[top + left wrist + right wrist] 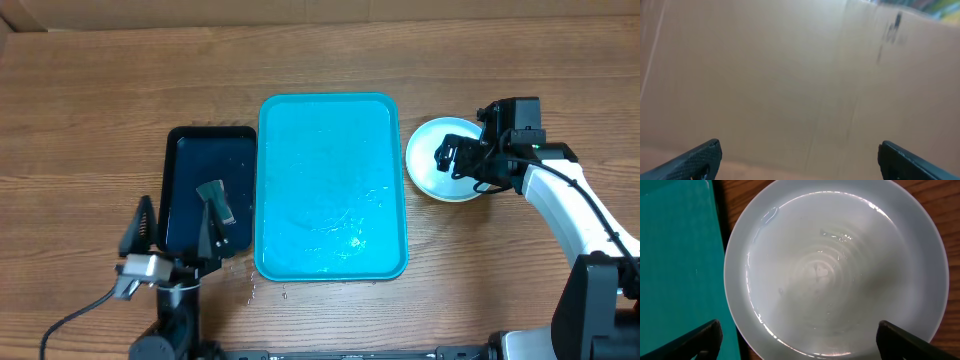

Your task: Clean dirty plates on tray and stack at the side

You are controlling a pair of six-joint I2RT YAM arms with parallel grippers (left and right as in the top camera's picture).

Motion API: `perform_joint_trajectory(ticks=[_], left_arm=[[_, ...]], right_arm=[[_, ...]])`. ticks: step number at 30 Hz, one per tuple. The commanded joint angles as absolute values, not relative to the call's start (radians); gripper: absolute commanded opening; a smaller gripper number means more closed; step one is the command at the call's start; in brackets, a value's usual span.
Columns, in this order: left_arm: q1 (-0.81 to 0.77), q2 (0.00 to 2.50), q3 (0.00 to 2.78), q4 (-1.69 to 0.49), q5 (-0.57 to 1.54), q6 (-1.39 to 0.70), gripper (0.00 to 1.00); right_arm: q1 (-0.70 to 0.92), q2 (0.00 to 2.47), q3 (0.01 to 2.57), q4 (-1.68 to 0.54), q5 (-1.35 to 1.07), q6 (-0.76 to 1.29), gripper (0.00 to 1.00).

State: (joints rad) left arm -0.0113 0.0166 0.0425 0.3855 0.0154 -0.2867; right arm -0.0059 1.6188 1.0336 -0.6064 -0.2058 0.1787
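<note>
The right tool (pixel 447 158) hangs released over a plate (pixel 835 270). In the right wrist view its two fingers (pixel 695 340) stand wide apart at the lower corners, and neither touches anything. The plate lies straight below the tool, between the fingers' lines. It is pale with a whitish middle marked by faint rings, and it is wet with small drops and streaks. From above I count one plate, but I cannot tell whether others lie under it. It rests on the bench (pixel 100 90) just beside the right edge of the blue tray (pixel 300 130), with a thin strip of wood showing between them.

There is one blue tray, and its floor is shiny with water. A few drops also sit on the bench by its near left corner. One smaller black tray (pixel 185 170) lies against the blue tray's left side.

The left tool (pixel 799 150) is near the front edge of the bench, by the black tray and well apart from the plate. It is also released, with its fingers spread wide, and it faces a cardboard wall (pixel 765 75). A dark mark (pixel 896 22) on that wall is too blurred to read. A small grey shape (pixel 213 197) shows over the black tray, and I cannot tell what it is.
</note>
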Motion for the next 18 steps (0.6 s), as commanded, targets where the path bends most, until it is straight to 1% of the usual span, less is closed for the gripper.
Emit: perform_joint_trajectory(ticks=[1, 5, 9, 13, 18], left_arm=[[-0.006, 0.004, 0.005, 0.32, 0.017, -0.292, 1.0], [-0.006, 0.004, 0.005, 0.125, 0.01, -0.28, 1.0], [-0.006, 0.004, 0.005, -0.063, -0.001, -0.222, 1.0], [-0.006, 0.003, 0.005, -0.078, 0.019, -0.088, 1.0], [-0.006, 0.003, 0.005, -0.078, 0.019, -0.067, 1.0]], right_arm=[[-0.007, 1.598, 1.034, -0.603, -0.211, 0.171, 1.0], [-0.007, 1.598, 1.034, -0.603, -0.211, 0.171, 1.0], [-0.007, 1.598, 1.034, -0.603, -0.211, 0.171, 1.0], [-0.007, 1.598, 1.034, -0.603, -0.211, 0.171, 1.0], [-0.007, 1.598, 1.034, -0.603, -0.211, 0.171, 1.0]])
